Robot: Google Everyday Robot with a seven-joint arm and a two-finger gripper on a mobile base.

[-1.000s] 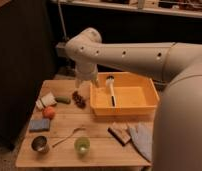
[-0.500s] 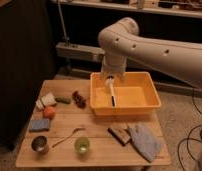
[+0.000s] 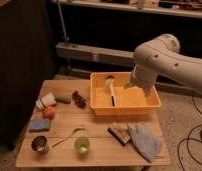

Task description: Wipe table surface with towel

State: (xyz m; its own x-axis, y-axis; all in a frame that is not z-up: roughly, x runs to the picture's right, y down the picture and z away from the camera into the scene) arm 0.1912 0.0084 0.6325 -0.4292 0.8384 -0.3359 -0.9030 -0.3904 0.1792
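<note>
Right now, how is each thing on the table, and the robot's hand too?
towel, lying creased on the table surface, untouched
gripper, over the orange bin, fingers open, empty
orange bin, upright, brush lying inside
green cup, upright
metal cup, upright
spoon, lying flat

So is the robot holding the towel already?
No, the towel lies on the table surface, while the gripper hangs above the yellow bin.

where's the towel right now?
Camera view: the towel lies front-right on the table surface, beside the brown block, in front of the orange bin; the pincer hangs above that bin's right side.
</note>
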